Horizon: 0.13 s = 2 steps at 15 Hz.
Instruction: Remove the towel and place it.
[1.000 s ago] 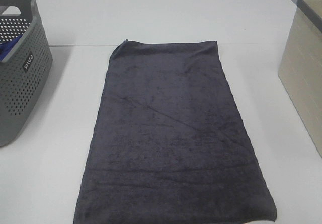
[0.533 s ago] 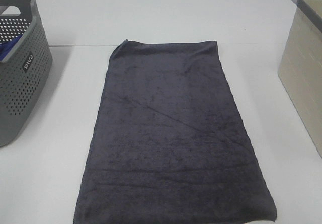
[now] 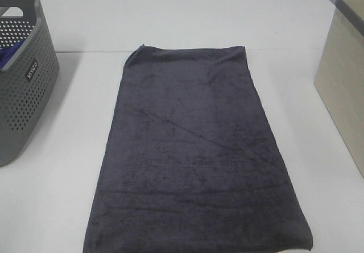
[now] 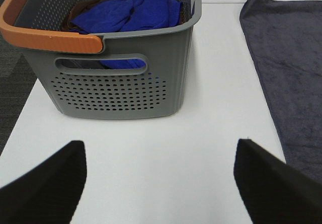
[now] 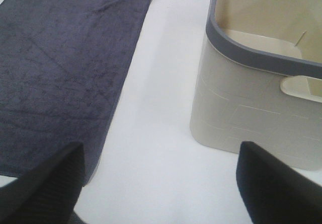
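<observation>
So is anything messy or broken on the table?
Nothing looks broken or spilled. The towel lies flat between the grey basket and the beige bin. Only the blue and brown cloths sit crumpled inside the basket.

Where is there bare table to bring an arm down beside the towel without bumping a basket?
Two bare strips flank the towel: one between it and the grey basket, one between it and the beige bin. The table beyond the towel's far edge is bare too. Both strips are tightest alongside the containers. The left gripper and right gripper stand open over these strips.
</observation>
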### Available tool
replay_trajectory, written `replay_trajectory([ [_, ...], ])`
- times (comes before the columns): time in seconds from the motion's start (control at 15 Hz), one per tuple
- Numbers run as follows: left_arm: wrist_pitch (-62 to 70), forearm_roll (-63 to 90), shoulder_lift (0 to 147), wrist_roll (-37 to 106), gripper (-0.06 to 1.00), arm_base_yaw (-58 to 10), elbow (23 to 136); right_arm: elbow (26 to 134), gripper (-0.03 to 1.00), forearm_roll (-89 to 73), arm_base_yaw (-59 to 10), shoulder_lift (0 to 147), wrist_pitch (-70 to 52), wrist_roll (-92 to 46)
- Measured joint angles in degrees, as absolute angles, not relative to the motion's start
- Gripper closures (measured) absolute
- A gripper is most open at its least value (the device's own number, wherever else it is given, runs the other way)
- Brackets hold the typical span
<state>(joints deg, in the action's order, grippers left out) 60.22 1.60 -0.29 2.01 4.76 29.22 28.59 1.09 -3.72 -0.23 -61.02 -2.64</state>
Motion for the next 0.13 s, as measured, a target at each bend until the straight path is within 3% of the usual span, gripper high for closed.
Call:
replay_trajectory([
  [0.13,60.22,1.60,-0.29,2.01,0.19,4.76,29.22,28.59,0.17,1.09,-3.72,-0.23,-61.02,-2.64],
])
